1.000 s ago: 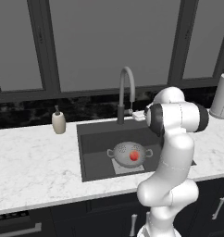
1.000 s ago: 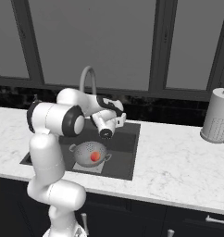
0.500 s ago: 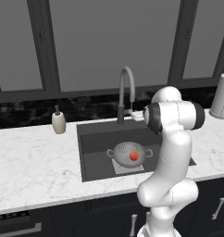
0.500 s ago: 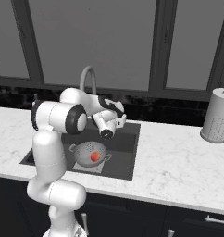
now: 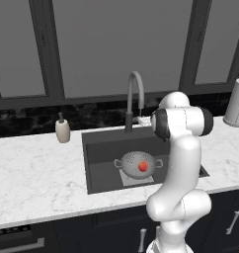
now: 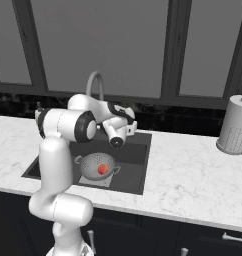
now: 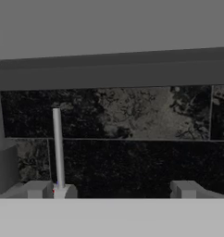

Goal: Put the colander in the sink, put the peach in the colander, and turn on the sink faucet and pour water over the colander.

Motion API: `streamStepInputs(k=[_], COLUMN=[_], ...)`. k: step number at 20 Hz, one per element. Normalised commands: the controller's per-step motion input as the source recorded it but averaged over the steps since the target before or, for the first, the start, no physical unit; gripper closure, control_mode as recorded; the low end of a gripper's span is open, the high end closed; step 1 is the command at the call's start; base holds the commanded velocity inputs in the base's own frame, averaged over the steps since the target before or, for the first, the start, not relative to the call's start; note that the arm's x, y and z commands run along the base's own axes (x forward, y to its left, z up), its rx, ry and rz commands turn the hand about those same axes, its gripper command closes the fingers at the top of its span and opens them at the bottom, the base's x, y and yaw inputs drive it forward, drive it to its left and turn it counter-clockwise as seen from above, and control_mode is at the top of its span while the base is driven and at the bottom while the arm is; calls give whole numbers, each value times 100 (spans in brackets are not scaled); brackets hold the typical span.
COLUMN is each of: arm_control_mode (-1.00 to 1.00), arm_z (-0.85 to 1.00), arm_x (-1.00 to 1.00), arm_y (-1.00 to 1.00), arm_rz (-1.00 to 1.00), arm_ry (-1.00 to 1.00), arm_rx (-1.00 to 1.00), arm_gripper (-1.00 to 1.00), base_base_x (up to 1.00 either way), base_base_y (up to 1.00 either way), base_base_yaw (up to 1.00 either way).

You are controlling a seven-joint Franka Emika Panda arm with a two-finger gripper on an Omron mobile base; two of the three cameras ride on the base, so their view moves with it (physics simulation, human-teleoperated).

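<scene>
Your hand (image 6: 129, 128) is up at the back of the sink (image 5: 99, 148), close beside the faucet (image 5: 135, 96), with its fingers spread wide and nothing gripped between them. In the hand view the two fingertips (image 7: 37, 189) stand far apart at the bottom, and a thin grey upright rod (image 7: 57, 147) rises just beside the left one, touching or nearly touching it; you cannot tell from here whether it is the faucet's lever or its stem. Behind it lies the dark marbled wall (image 7: 132, 115) under the window frame. Look down into the basin and you find the colander (image 5: 138, 164) sitting upright on the lighter square at the bottom, its two loop handles out to the sides. The peach (image 5: 142, 166) rests inside the colander, near its middle. The faucet's arched spout curves over the back part of the basin. On the white marble bench (image 5: 37, 168), a small beige soap bottle (image 5: 62, 129) stands to the left of the sink near the wall, and a pale perforated cylinder (image 6: 235, 125) stands well off to the right.
</scene>
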Motion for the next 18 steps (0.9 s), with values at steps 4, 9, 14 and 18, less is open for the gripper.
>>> streamStepInputs(k=[4,9,14,18], arm_control_mode=[-100,-100,-100,-100], arm_z=[0,0,0,0], arm_x=[25,6,0,6], arm_y=[0,0,0,9], arm_rz=[0,0,0,0], arm_ry=[0,0,0,0], arm_rx=[0,0,0,0], arm_gripper=[-100,-100,-100,-100], base_base_x=[0,0,0,0], base_base_y=[0,0,0,0], base_base_yaw=[0,0,0,0])
